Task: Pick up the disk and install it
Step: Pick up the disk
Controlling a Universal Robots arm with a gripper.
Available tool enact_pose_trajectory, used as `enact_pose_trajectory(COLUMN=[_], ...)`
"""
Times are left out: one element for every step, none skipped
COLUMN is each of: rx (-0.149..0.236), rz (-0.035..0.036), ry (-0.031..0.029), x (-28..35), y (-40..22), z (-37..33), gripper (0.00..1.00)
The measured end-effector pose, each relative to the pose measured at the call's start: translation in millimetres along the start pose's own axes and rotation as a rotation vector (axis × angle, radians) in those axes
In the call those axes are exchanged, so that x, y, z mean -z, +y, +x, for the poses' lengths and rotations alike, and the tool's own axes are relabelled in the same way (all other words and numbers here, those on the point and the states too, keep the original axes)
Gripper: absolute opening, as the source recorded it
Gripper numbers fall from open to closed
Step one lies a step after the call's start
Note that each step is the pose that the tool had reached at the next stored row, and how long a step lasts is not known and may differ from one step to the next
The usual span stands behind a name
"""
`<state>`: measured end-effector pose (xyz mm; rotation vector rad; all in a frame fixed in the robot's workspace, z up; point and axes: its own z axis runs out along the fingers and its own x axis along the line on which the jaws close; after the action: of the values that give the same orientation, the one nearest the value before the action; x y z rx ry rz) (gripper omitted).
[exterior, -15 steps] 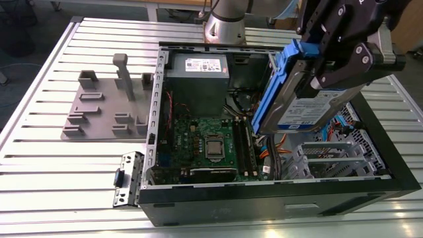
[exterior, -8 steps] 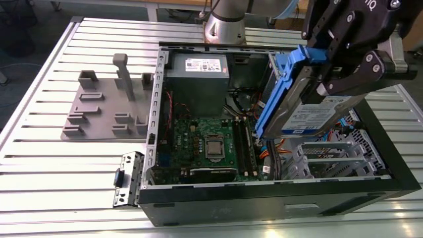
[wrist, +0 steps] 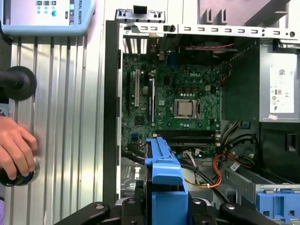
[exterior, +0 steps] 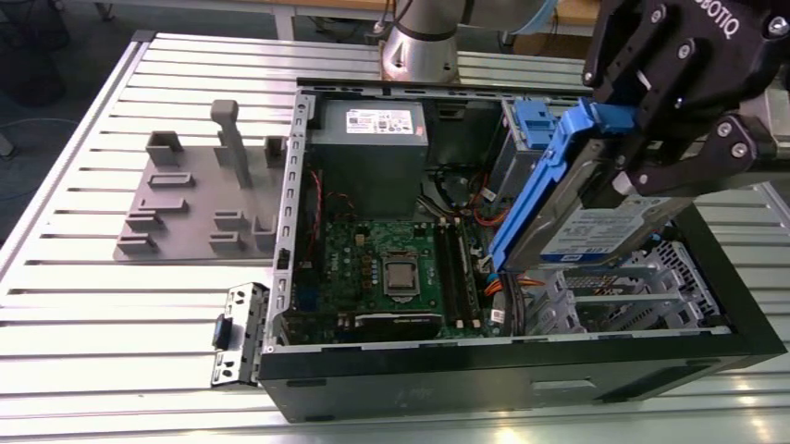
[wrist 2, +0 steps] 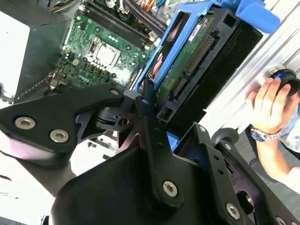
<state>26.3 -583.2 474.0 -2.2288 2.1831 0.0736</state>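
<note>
My black gripper (exterior: 642, 162) hangs at the exterior view's right, above the open computer case (exterior: 741, 314), and is shut on the disk (exterior: 590, 227). The disk is a silver drive with a white-and-blue label in a blue carrier, held steeply tilted with its lower end over the metal drive cage (exterior: 617, 296). The second wrist view shows the disk's (wrist 2: 187, 61) green circuit-board side and connector, clamped between my fingers (wrist 2: 149, 117). In the first wrist view, the blue carrier (wrist: 164, 173) sticks out from the gripper (wrist: 161, 206) over the case.
The case holds a green motherboard (exterior: 395, 268), a grey power supply (exterior: 368, 139), orange cables (wrist: 220, 168) and another blue carrier (exterior: 537, 120). A grey fixture plate (exterior: 185, 203) lies to the exterior view's left. A person's hand (wrist 2: 269, 105) rests on a knob beside the case.
</note>
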Motion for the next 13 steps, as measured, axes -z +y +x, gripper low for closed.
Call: enact_pose_trajectory(rx=[0.0,0.0,0.0,0.0,0.0,0.0,0.0,0.0,0.0,0.0,0.0,0.0,0.0], rz=[-0.0006,-0.0012,-0.0019,-0.0025,-0.0031,-0.0039,-0.0046,-0.0055,-0.0062,-0.0067,-0.0069,-0.0071,-0.0071], ry=[0.0,0.0,0.0,0.0,-0.0003,-0.0006,-0.0012,-0.0028,-0.0055,-0.0106,-0.0175,-0.025,-0.0331], x=[-0.1,0.0,-0.1,-0.1,-0.2,-0.3,-0.3,-0.7,-1.2,-1.6,-2.1,-2.5,-3.0], y=[-2.6,-5.2,-8.0,-11.1,-14.5,-18.4,-22.3,-26.2,-29.8,-32.9,-35.7,-38.1,-40.1], z=[1.2,2.2,3.3,4.1,4.8,5.2,5.5,5.7,6.0,6.1,6.2,6.4,6.5], gripper=[0.36,0.36,0.36,0.36,0.36,0.36,0.36,0.36,0.36,0.36,0.36,0.36,0.36])
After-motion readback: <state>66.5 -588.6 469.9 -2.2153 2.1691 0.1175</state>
